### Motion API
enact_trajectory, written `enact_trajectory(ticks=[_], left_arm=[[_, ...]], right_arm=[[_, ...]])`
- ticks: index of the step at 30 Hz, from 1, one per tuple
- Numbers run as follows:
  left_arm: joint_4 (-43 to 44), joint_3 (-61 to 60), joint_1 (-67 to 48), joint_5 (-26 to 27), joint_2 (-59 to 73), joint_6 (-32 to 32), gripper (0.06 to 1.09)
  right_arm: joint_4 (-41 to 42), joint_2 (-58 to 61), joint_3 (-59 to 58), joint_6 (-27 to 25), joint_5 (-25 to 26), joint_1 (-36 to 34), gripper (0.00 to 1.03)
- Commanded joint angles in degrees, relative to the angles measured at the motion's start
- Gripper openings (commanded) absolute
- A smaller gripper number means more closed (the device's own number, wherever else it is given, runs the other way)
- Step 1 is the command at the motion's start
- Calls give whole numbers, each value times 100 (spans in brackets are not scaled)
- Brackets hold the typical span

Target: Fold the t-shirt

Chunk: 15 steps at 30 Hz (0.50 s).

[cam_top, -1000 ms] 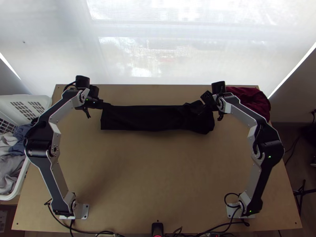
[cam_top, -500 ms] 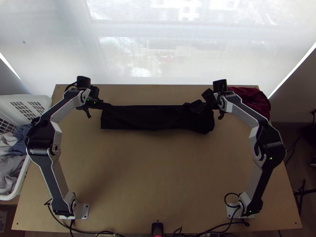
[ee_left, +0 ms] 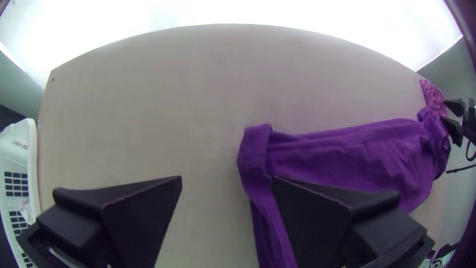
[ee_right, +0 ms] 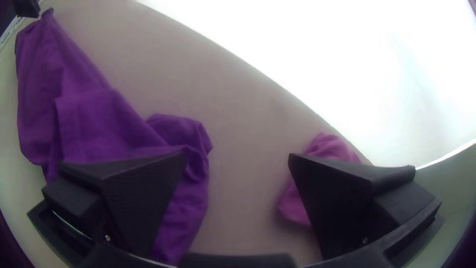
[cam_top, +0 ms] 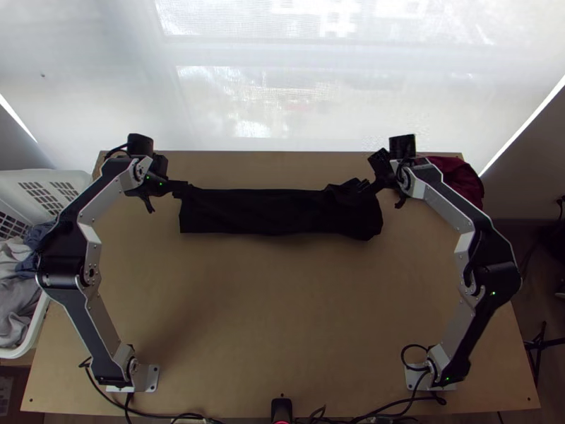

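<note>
Two long sides and a squared left end mark out the dark t-shirt (cam_top: 275,210), folded into a narrow strip crosswise near the counter's (cam_top: 268,304) far edge. Its right end is rounded and bunched. Between strip and far edge runs a slim band of bare surface; on the near side a broad bare stretch opens toward the arm bases.

The left pincer (cam_top: 182,189) is at the strip's far left corner, open wide: one finger is over the t-shirt's end, the other over bare counter. The right pincer (cam_top: 367,186) is at the bunched end, also open, with one finger over the bunched fabric and the other over bare counter, short of a dark red cloth (cam_top: 455,177) by the far right corner. Whether either pincer touches the t-shirt, I cannot tell.

The left arm (cam_top: 67,268) and right arm (cam_top: 487,275) line the two sides. A white basket (cam_top: 79,185) of grey and blue-grey laundry (cam_top: 14,311) stands against the left edge; cables (cam_top: 395,406) trail along the near edge.

The surface is light, flat wood, with a bright, pale screen (cam_top: 282,106) beyond it.
</note>
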Motion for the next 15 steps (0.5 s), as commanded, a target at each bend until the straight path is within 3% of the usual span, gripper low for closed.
enact_trajectory(ticks=[1, 15], left_arm=[[-1039, -75, 54, 94, -631, -247, 103], [-1162, 75, -376, 244, -86, -862, 103]], right_arm=[[-134, -812, -11, 251, -5, 44, 98], [-486, -1190, -846, 374, -5, 1081, 98]])
